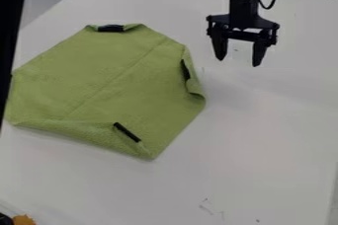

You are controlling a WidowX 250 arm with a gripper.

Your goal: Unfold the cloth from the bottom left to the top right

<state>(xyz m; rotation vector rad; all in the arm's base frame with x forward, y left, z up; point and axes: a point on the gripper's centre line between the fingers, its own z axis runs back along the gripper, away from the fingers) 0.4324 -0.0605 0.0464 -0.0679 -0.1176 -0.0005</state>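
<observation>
A: Dark upright bar [12, 21], left edge, closest to the lens, overlaps the green cloth [99, 81]. Logged. Cloth position, and your pincer [239, 61]?

B: Cloth's on the left half of my view, on the white tabletop [264, 169]. I'm off past its upper right, well apart from it. Fingers spread wide, nothing between them.

A: Progress, quick?

B: Mostly there, I'd say. Broad middle lies open and nearly flat, diagonal crease [109, 87] running lower left to upper right. So the main fold looks undone.

A: Left to do?

B: Corners. Top one's turned in by its black tab [111, 28]. Right one's curled over too. Bottom has the biggest flap [92, 132], folded inward along that edge. Far left I can't judge, bar's in the way.

A: So, not finished?

B: Partial. If fully flat is the goal, those corners need opening out. My guess: bottom flap first.
</observation>
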